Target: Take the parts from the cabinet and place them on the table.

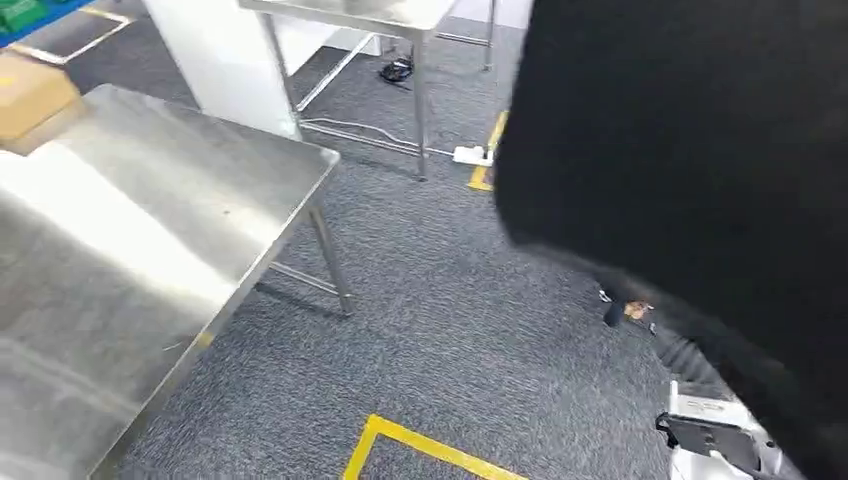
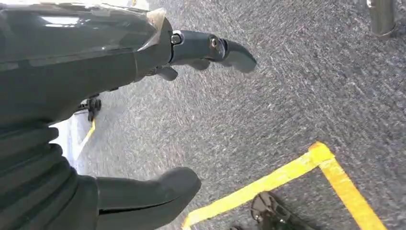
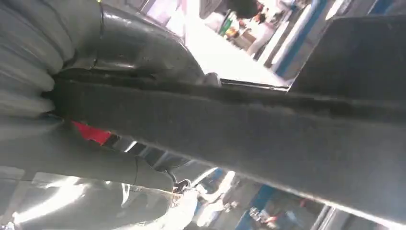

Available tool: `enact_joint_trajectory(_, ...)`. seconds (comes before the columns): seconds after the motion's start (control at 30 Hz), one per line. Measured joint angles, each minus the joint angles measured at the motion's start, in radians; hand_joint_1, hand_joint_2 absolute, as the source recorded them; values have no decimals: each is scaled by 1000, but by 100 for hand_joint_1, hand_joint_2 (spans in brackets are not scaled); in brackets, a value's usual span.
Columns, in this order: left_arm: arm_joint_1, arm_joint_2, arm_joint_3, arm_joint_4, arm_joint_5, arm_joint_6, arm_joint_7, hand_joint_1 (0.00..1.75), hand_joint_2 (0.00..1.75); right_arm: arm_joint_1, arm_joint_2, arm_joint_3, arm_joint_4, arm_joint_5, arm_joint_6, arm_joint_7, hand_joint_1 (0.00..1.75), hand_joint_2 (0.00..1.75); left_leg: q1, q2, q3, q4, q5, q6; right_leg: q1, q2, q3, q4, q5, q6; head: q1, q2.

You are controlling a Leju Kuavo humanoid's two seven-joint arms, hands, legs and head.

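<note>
Head view shows a shiny steel table (image 1: 150,230) on grey carpet (image 1: 450,320) with yellow tape lines (image 1: 420,445), the right hand (image 3: 95,143) grips a big flat black part (image 3: 287,139), the left hand (image 2: 119,72) hangs open, holding nothing.

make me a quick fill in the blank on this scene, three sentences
1. The right hand grips a large flat ____ part.
2. The left hand hangs over grey carpet marked with ____ tape.
3. A brown cardboard box sits on the shiny ____ table.

Missing words: black; yellow; steel
</note>
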Motion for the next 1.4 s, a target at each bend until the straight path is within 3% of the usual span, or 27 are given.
enact_joint_trajectory(0.07,2,0,0,0,4,8,0,0,175,-8,2,0,0,0,2,0,175,175,-1,-27,7,-14,6,16,2,-21,14,-10,-1,12,-1,0)
enact_joint_trajectory(0.13,1,-3,0,0,4,11,0,0,175,-12,-1,-1,2,-1,2,-1,175,175,13,-46,20,-29,20,28,-3,76,-12,48,-33,11,1,0)
enact_joint_trajectory(0.17,-1,-2,0,0,4,10,0,0,175,-11,-2,-4,3,-2,2,-1,175,175,14,-60,18,-29,21,30,-5,101,-48,122,-66,6,3,0)
enact_joint_trajectory(0.23,-1,-5,0,0,3,10,0,0,175,-12,-5,-6,5,-3,2,-1,175,175,14,-89,15,-28,21,30,-6,113,-128,274,-119,5,3,0)
enact_joint_trajectory(0.27,-1,-5,0,0,2,10,0,0,175,-12,-6,-8,7,-3,1,-1,175,175,14,-105,16,-27,21,30,-6,114,-148,305,-119,11,3,0)
enact_joint_trajectory(0.3,0,-6,0,0,0,10,0,0,175,-12,-6,-9,7,-3,1,-1,175,175,15,-121,17,-27,21,30,-8,114,-142,283,-100,22,3,0)
enact_joint_trajectory(0.37,1,-6,0,0,-7,9,0,0,175,-12,-7,-11,7,-3,0,-1,175,175,20,-153,20,-23,19,24,-17,124,-73,124,-23,49,3,0)
enact_joint_trajectory(0.4,1,-6,0,0,-10,4,0,0,175,-12,-8,-13,7,-5,-1,-1,175,175,22,-168,19,-18,17,17,-26,159,-33,35,12,61,3,0)
enact_joint_trajectory(0.43,0,-4,0,0,-14,2,0,0,175,-11,-9,-17,7,-7,-1,-1,175,175,17,-180,14,-10,13,7,-27,194,-23,5,11,56,3,0)
enact_joint_trajectory(0.5,3,-2,1,-1,-15,2,1,0,175,-9,-10,-27,5,-9,-1,1,175,175,18,-196,4,-11,16,-6,-20,169,-17,4,17,29,2,0)
enact_joint_trajectory(0.7,8,-3,1,-1,-15,2,1,0,175,-11,-10,-29,5,-9,0,2,175,175,23,-209,2,-17,20,-13,-16,156,-16,4,19,18,2,0)
enact_joint_trajectory(0.73,5,-2,0,-1,-16,3,1,0,175,-15,-10,-32,0,-10,2,2,175,175,18,-91,-33,62,-32,-22,-24,123,-14,0,21,-7,-6,0)
enact_joint_trajectory(0.77,2,-2,0,-1,-16,3,1,0,175,-15,-10,-35,0,-9,2,2,175,175,20,-68,-129,256,-119,-26,-17,88,-15,0,17,-13,-4,0)
enact_joint_trajectory(0.8,3,-3,0,-1,-16,3,1,0,175,-16,-11,-36,0,-9,2,2,175,175,20,-67,-155,304,-127,-27,-14,72,-15,1,16,-14,-5,0)
enact_joint_trajectory(0.83,4,-3,0,-1,-16,3,1,0,175,-16,-11,-37,0,-9,2,2,175,175,20,-65,-152,296,-112,-25,-12,58,-14,1,15,-15,-5,0)
enact_joint_trajectory(0.9,5,-2,1,-1,-16,3,1,0,175,-18,-11,-38,0,-9,2,2,175,175,18,-53,-82,162,-38,-16,-10,32,-9,1,12,-17,-5,0)
enact_joint_trajectory(0.93,4,-2,1,-1,-16,3,1,0,175,-19,-11,-39,0,-9,2,2,175,175,16,-28,-30,71,-1,-8,-9,21,-5,0,9,-15,-5,0)
enact_joint_trajectory(0.97,2,-1,1,-2,-16,3,1,0,175,-20,-10,-40,0,-9,2,2,175,175,6,33,6,1,0,2,-4,9,0,1,5,-11,-5,0)
enact_joint_trajectory(1.0,-1,-1,1,-2,-16,3,1,0,175,-20,-11,-41,-1,-9,2,2,175,175,2,24,6,0,-1,3,5,0,-1,0,1,-4,-3,0)
enact_joint_trajectory(1.1,2,0,1,-2,-16,3,1,0,175,-24,-10,-42,-1,-9,2,2,175,175,-7,-13,-1,-2,-1,17,-1,-34,11,-8,0,8,-5,0)
enact_joint_trajectory(1.13,2,1,1,-2,-16,3,1,0,175,-25,-10,-41,-3,-9,2,2,175,175,2,-30,14,-18,12,25,9,-35,13,-8,-5,16,-4,0)
enact_joint_trajectory(1.17,3,-2,1,-2,-16,3,1,0,175,-28,-11,-41,-3,-8,3,2,175,175,6,-39,18,-28,17,27,-2,32,7,13,-15,18,-1,0)
enact_joint_trajectory(1.2,0,-2,1,-2,-16,4,1,0,175,-27,-11,-42,-4,-10,3,1,175,175,11,-50,19,-29,21,34,-1,86,-20,72,-45,9,-5,0)
enact_joint_trajectory(1.23,-2,0,1,-3,-16,4,1,0,175,-26,-12,-43,-4,-10,3,1,175,175,13,-65,17,-29,21,35,-2,106,-59,147,-78,4,-1,0)
enact_joint_trajectory(1.3,-2,-3,1,-3,-16,6,0,0,175,-22,-15,-49,-3,-10,3,1,175,175,12,-100,15,-28,21,36,-3,114,-135,287,-122,6,1,0)
enact_joint_trajectory(1.33,-2,-3,1,-3,-17,10,0,0,175,-22,-15,-52,-2,-10,3,2,175,175,13,-115,15,-27,21,35,-3,115,-145,298,-116,13,0,0)
enact_joint_trajectory(1.4,-1,-4,1,-3,-20,17,-10,0,175,-22,-14,-55,-2,-13,3,2,175,175,16,-151,19,-25,20,32,-10,120,-93,173,-48,39,0,0)
